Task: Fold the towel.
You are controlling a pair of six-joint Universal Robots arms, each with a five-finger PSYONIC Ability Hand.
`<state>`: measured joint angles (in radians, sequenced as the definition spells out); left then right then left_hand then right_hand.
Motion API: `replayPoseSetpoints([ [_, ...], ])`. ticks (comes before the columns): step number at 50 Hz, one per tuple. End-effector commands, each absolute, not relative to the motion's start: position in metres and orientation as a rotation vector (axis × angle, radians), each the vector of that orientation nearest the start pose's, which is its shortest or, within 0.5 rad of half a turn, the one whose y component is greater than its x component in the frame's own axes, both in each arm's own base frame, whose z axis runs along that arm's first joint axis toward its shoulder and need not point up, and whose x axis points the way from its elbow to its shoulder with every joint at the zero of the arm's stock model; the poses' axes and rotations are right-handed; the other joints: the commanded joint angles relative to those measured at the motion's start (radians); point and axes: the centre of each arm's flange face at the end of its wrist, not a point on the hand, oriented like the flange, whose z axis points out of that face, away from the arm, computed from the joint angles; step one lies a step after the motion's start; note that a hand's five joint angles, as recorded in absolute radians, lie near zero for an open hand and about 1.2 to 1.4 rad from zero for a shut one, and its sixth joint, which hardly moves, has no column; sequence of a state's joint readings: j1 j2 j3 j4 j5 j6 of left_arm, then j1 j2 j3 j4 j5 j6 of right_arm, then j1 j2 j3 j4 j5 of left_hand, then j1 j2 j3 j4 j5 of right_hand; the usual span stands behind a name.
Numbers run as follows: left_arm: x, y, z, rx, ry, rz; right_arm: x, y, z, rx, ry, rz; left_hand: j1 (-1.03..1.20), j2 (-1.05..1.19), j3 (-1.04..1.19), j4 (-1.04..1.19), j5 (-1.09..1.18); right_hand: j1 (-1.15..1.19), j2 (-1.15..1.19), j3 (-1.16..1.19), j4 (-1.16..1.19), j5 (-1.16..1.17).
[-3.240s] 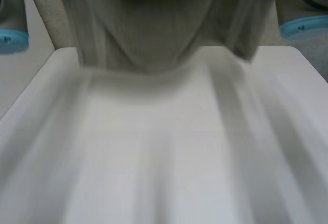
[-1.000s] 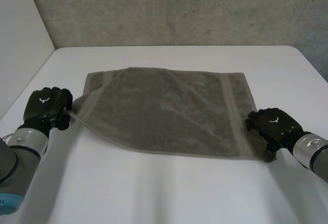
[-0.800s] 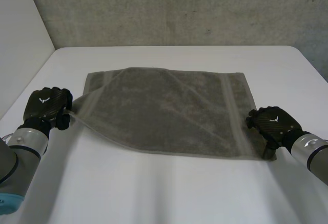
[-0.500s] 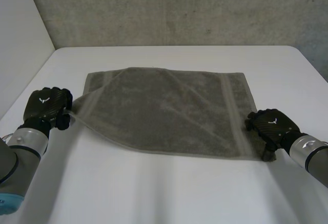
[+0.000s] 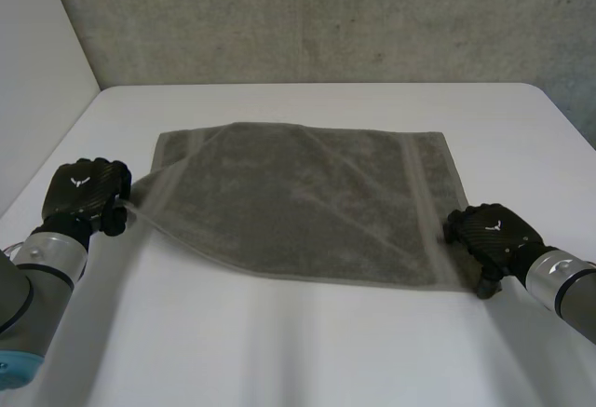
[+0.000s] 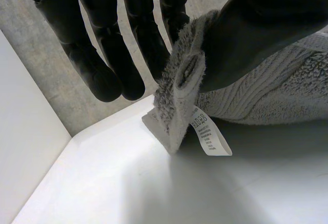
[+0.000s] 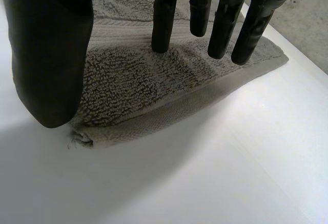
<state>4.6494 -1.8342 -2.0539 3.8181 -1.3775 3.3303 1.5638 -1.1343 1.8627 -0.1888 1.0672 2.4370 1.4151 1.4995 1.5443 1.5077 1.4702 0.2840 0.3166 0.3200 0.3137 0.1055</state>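
One towel (image 5: 298, 197) on table (image 5: 307, 351); left robot hand (image 5: 86, 193) pinches corner, right robot hand (image 5: 489, 232) straight-fingered over another corner.

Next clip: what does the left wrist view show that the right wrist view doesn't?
Left wrist view: the left hand pinching a raised corner of the towel, with a white label hanging from it. Right wrist view: the right hand, fingers straight, at a corner lying flat. Both: the grey towel on the white table.
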Motion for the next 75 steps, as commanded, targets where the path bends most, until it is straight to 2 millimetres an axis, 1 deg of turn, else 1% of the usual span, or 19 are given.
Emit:
replayPoseSetpoints([
  [1, -0.168, -0.294, 0.151, 0.501, 2.282, -2.182, 0.173, -0.289, 0.116, -1.277, 2.297, -1.616, -0.019, -0.103, -0.148, -0.111, -0.248, -0.046, -0.079, -0.082, -0.076, -0.042],
  [11, -0.168, -0.294, 0.151, 0.501, 2.282, -2.182, 0.173, -0.293, 0.117, -1.269, 2.286, -1.642, -0.019, -0.103, -0.148, -0.111, -0.248, -0.023, -0.055, -0.059, -0.053, -0.019],
  [18, -0.168, -0.294, 0.151, 0.501, 2.282, -2.182, 0.173, -0.3, 0.116, -1.272, 2.259, -1.713, -0.019, -0.103, -0.148, -0.111, -0.248, -0.005, -0.038, -0.041, -0.035, -0.001],
  [27, -0.168, -0.295, 0.151, 0.501, 2.281, -2.183, 0.175, -0.302, 0.117, -1.277, 2.258, -1.744, -0.019, -0.103, -0.148, -0.111, -0.248, 0.024, -0.009, -0.012, -0.006, 0.028],
  [32, -0.168, -0.295, 0.151, 0.501, 2.282, -2.182, 0.175, -0.306, 0.118, -1.279, 2.248, -1.782, -0.019, -0.103, -0.148, -0.111, -0.248, 0.077, 0.044, 0.041, 0.047, 0.081],
  [35, -0.168, -0.295, 0.151, 0.501, 2.282, -2.182, 0.174, -0.307, 0.119, -1.271, 2.248, -1.795, -0.019, -0.103, -0.148, -0.111, -0.248, 0.136, 0.103, 0.1, 0.106, 0.14],
  [37, -0.167, -0.295, 0.151, 0.499, 2.282, -2.181, 0.174, -0.309, 0.119, -1.243, 2.249, -1.801, -0.019, -0.103, -0.148, -0.111, -0.248, 0.215, 0.182, 0.179, 0.185, 0.219],
  [42, -0.168, -0.295, 0.151, 0.501, 2.282, -2.182, 0.174, -0.311, 0.121, -1.207, 2.249, -1.807, -0.019, -0.103, -0.148, -0.111, -0.248, 0.273, 0.241, 0.237, 0.244, 0.277],
  [49, -0.167, -0.295, 0.151, 0.499, 2.282, -2.181, 0.174, -0.31, 0.12, -1.202, 2.255, -1.798, -0.019, -0.103, -0.148, -0.111, -0.248, 0.3, 0.267, 0.264, 0.27, 0.304],
  [54, -0.168, -0.294, 0.15, 0.501, 2.284, -2.18, 0.173, -0.308, 0.119, -1.199, 2.273, -1.775, -0.019, -0.103, -0.148, -0.111, -0.248, 0.238, 0.206, 0.202, 0.209, 0.242],
  [56, -0.167, -0.295, 0.15, 0.501, 2.283, -2.179, 0.172, -0.3, 0.114, -1.191, 2.305, -1.709, -0.019, -0.103, -0.148, -0.111, -0.248, 0.069, 0.036, 0.033, 0.039, 0.073],
  [57, -0.167, -0.294, 0.15, 0.501, 2.284, -2.177, 0.172, -0.3, 0.114, -1.191, 2.306, -1.709, -0.019, -0.103, -0.148, -0.111, -0.248, 0.068, 0.036, 0.032, 0.038, 0.072],
  [58, -0.168, -0.294, 0.15, 0.504, 2.285, -2.179, 0.171, -0.294, 0.114, -1.181, 2.32, -1.661, -0.019, -0.103, -0.148, -0.111, -0.248, -0.022, -0.055, -0.058, -0.052, -0.018],
  [59, -0.168, -0.294, 0.15, 0.504, 2.285, -2.179, 0.171, -0.294, 0.114, -1.181, 2.32, -1.66, -0.019, -0.103, -0.148, -0.111, -0.248, -0.023, -0.055, -0.059, -0.053, -0.019],
  [61, -0.168, -0.294, 0.15, 0.504, 2.285, -2.179, 0.172, -0.286, 0.116, -1.18, 2.327, -1.598, -0.019, -0.103, -0.148, -0.111, -0.248, -0.09, -0.123, -0.126, -0.12, -0.086],
  [66, -0.168, -0.293, 0.15, 0.506, 2.288, -2.178, 0.174, -0.284, 0.122, -1.203, 2.296, -1.594, -0.019, -0.103, -0.148, -0.111, -0.248, -0.087, -0.12, -0.123, -0.117, -0.083],
  [75, -0.169, -0.292, 0.15, 0.51, 2.288, -2.179, 0.175, -0.283, 0.12, -1.218, 2.287, -1.592, -0.019, -0.103, -0.148, -0.111, -0.248, -0.07, -0.103, -0.106, -0.1, -0.066],
])
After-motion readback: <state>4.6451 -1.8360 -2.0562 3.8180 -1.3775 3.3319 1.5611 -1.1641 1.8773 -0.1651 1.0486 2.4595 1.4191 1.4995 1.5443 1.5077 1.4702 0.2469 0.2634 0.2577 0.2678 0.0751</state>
